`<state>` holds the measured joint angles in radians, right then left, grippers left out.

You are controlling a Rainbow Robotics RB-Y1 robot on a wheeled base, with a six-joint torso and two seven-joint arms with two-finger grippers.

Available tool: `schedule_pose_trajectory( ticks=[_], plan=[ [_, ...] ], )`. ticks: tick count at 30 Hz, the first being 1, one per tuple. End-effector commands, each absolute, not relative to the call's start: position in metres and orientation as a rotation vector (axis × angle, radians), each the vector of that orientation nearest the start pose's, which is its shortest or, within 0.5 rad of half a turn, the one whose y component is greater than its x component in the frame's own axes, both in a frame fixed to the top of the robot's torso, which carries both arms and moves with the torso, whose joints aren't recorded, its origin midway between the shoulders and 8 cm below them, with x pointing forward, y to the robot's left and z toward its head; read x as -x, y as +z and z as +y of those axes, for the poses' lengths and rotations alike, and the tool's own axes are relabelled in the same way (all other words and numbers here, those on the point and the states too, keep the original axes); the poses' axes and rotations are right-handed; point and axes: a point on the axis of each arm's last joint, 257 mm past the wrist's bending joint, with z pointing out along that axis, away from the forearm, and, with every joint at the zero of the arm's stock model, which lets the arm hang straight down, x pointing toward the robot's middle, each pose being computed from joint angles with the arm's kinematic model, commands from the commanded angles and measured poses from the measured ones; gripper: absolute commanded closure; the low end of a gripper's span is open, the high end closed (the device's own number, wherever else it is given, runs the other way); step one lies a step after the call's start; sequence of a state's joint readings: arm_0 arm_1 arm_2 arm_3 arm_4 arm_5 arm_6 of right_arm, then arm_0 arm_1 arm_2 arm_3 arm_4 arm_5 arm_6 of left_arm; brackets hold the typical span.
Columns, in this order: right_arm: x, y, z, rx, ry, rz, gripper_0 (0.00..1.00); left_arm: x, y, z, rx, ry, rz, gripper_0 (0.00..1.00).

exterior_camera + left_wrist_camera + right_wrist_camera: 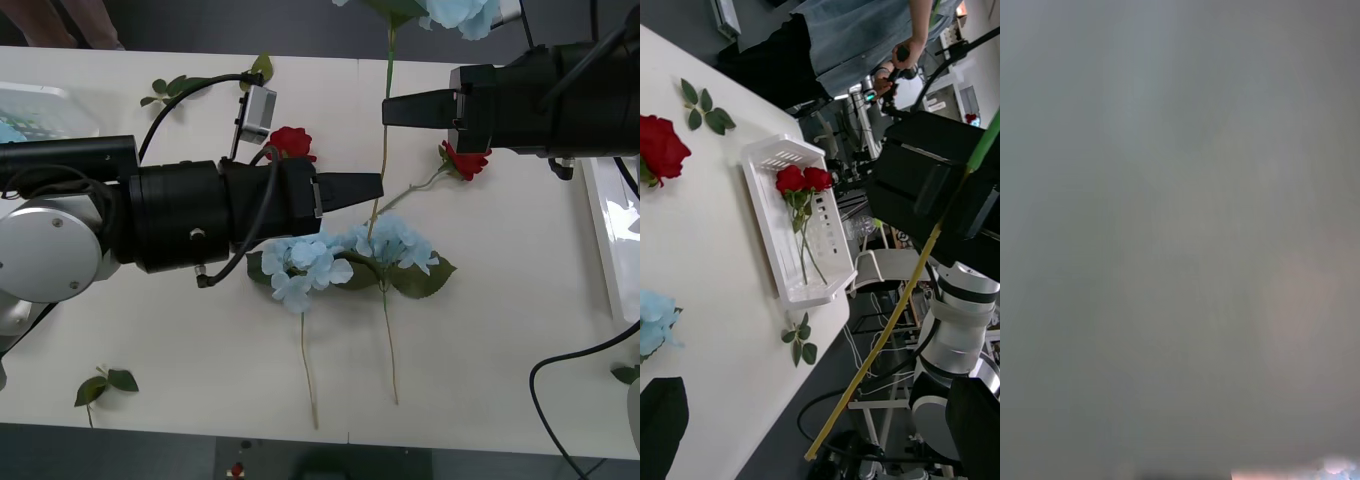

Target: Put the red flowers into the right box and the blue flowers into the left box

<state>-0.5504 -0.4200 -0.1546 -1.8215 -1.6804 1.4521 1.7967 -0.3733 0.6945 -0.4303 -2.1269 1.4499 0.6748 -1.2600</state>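
— Well, the right gripper point(388, 110)?
— Upper right of frame, jaws clenched on the stem of a blue flower point(462, 14) hanging over the tabletop point(500, 320).
— Left gripper point(375, 187)?
— Centre; cannot tell. Two blue flowers point(345, 258) lie just below, red flowers point(290, 142) above.
— Right box point(775, 225)?
— Two roses inside.

On the table point(200, 380), two blue flowers point(345, 262) lie side by side at the centre. One red flower point(464, 160) lies behind them to the right, another point(290, 142) behind to the left. Two red flowers point(803, 180) lie in the right box point(767, 225) at the table's right edge; the left box point(30, 105) sits far left.
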Motion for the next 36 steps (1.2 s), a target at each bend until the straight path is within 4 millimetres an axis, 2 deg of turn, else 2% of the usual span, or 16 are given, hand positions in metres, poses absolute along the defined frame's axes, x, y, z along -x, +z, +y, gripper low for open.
schedule_pose_trajectory(
  ticks=[1, 8, 9, 10, 11, 12, 13, 14, 15, 25, 34, 35, 36],
  plan=[
    [-0.407, 0.026, -0.042, 0.901, 1.317, 1.674, 1.00, -0.382, -0.033, -0.051, -0.465, -1.424, 1.843, 0.00],
    [-0.407, 0.025, -0.042, 0.899, 1.317, 1.675, 1.00, -0.396, -0.033, -0.056, -0.493, -1.332, 1.810, 0.01],
    [-0.407, 0.025, -0.042, 0.899, 1.317, 1.675, 1.00, -0.396, -0.033, -0.057, -0.498, -1.329, 1.809, 0.10],
    [-0.407, 0.025, -0.042, 0.899, 1.317, 1.675, 1.00, -0.394, -0.034, -0.059, -0.506, -1.330, 1.812, 0.32],
    [-0.407, 0.025, -0.042, 0.899, 1.317, 1.675, 1.00, -0.392, -0.036, -0.061, -0.511, -1.332, 1.815, 0.45],
    [-0.407, 0.025, -0.042, 0.899, 1.317, 1.675, 1.00, -0.391, -0.037, -0.062, -0.519, -1.330, 1.819, 0.66],
    [-0.407, 0.025, -0.042, 0.899, 1.317, 1.675, 1.00, -0.391, -0.038, -0.063, -0.520, -1.330, 1.822, 0.79],
    [-0.407, 0.025, -0.042, 0.899, 1.317, 1.675, 1.00, -0.391, -0.039, -0.064, -0.523, -1.330, 1.824, 0.97],
    [-0.407, 0.025, -0.042, 0.899, 1.317, 1.675, 1.00, -0.391, -0.041, -0.066, -0.528, -1.326, 1.828, 1.00],
    [-0.407, 0.025, -0.042, 0.899, 1.317, 1.675, 1.00, -0.392, -0.049, -0.071, -0.540, -1.309, 1.842, 1.00],
    [-0.407, 0.025, -0.042, 0.899, 1.317, 1.675, 1.00, -0.395, -0.045, -0.070, -0.531, -1.307, 1.831, 1.00],
    [-0.407, 0.025, -0.042, 0.899, 1.317, 1.675, 0.67, -0.395, -0.044, -0.071, -0.528, -1.310, 1.828, 1.00],
    [-0.407, 0.025, -0.042, 0.899, 1.317, 1.675, 0.49, -0.395, -0.042, -0.071, -0.524, -1.314, 1.823, 1.00]
  ],
)
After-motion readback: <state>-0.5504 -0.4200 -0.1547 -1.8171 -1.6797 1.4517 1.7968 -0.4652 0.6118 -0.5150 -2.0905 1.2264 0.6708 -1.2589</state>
